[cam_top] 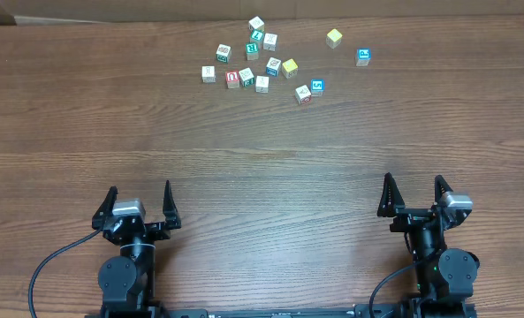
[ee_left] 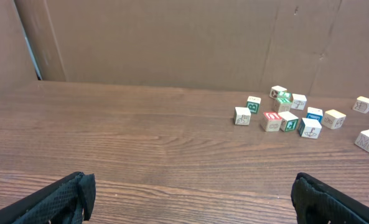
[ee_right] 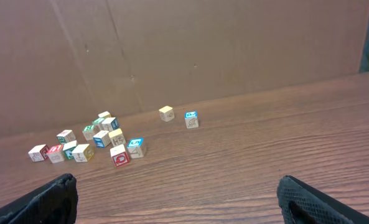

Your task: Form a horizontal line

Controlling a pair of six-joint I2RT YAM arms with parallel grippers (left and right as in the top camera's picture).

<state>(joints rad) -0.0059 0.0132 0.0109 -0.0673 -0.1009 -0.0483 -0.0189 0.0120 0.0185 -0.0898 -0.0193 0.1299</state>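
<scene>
While my left end effector [cam_top: 140,187] and right end effector [cam_top: 412,178] gape empty, cream, red and yellow letter cubes [cam_top: 246,77] lie scattered upper centre.

A blue-marked cube [cam_top: 363,56] lies on the wooden table [cam_top: 244,177], cardboard [ee_left: 172,37] behind.

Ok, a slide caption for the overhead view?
Left gripper and right gripper open; letter cubes scattered at the table's far side.
</scene>
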